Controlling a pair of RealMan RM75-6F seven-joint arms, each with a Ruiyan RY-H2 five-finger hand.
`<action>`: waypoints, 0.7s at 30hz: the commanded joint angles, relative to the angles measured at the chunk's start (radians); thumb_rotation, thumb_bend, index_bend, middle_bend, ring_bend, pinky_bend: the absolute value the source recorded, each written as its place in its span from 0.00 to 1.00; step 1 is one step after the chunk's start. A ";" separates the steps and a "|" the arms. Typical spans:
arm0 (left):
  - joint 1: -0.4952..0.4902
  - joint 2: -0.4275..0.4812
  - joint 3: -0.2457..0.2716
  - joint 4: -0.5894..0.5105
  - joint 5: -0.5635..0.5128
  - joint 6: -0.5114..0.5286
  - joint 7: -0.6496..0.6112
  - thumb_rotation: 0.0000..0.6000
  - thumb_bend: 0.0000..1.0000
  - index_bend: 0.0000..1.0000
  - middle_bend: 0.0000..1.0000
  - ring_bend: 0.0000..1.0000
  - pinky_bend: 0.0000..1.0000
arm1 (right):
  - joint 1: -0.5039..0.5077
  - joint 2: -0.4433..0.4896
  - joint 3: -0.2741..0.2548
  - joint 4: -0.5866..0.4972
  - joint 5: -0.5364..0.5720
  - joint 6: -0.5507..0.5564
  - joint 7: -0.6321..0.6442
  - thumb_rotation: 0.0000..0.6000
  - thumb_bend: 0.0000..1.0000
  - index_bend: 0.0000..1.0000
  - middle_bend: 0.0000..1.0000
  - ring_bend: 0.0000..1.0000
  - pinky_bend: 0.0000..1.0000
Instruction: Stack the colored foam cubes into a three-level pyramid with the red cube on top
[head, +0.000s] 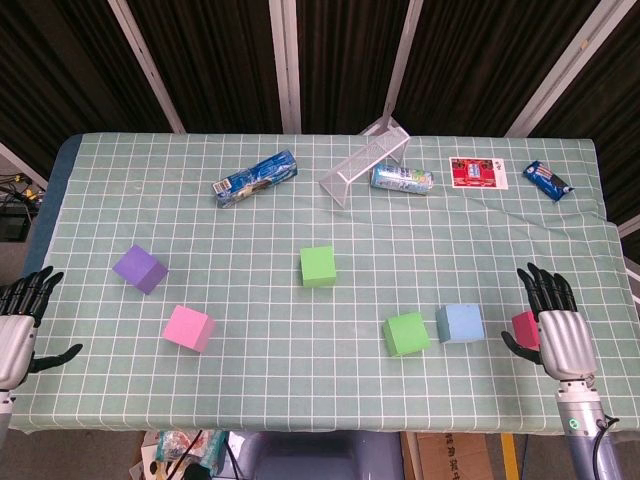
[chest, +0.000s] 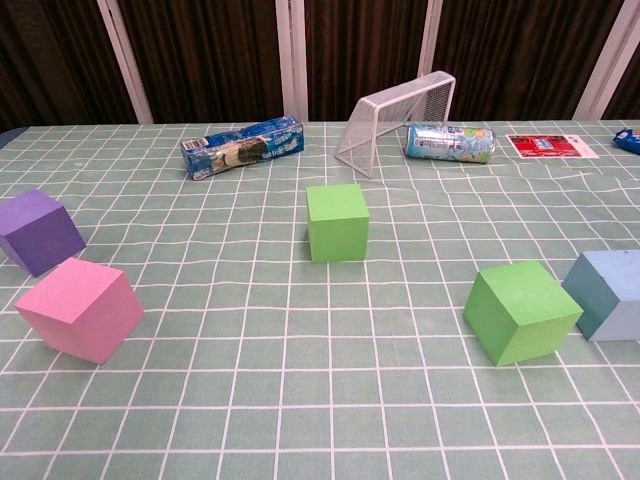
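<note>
The red cube (head: 522, 326) sits just left of the right hand (head: 556, 330), whose fingers are spread apart and hold nothing

Count from my station: six foam cubes and five other items on the surface.

I count two green cubes, one mid-surface (head: 318, 266) and one nearer me (head: 406, 334), plus one purple cube (head: 139, 269), one pink cube (head: 189, 328), one light blue cube (head: 460, 323) and one red cube (head: 525, 328). Along the far side I see one blue cookie package (head: 256, 178), one small wire goal (head: 364, 161), one can lying on its side (head: 401, 179), one red-and-white card (head: 477, 172) and one small blue packet (head: 548, 180). Two robot hands show, left (head: 20, 325) and right (head: 556, 325).
</note>
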 joint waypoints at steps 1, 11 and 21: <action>0.001 0.001 0.000 -0.001 0.001 0.002 0.000 1.00 0.02 0.00 0.00 0.00 0.00 | -0.001 0.003 -0.001 -0.005 0.000 -0.001 0.001 1.00 0.24 0.00 0.00 0.00 0.00; -0.003 0.006 0.003 -0.003 -0.009 -0.018 -0.004 1.00 0.02 0.00 0.00 0.00 0.00 | 0.004 0.001 -0.001 -0.006 0.008 -0.015 -0.006 1.00 0.24 0.00 0.00 0.00 0.00; -0.013 0.009 0.009 -0.011 -0.014 -0.042 0.042 1.00 0.03 0.00 0.00 0.00 0.00 | 0.002 0.012 -0.001 -0.015 0.018 -0.024 0.002 1.00 0.24 0.00 0.00 0.00 0.00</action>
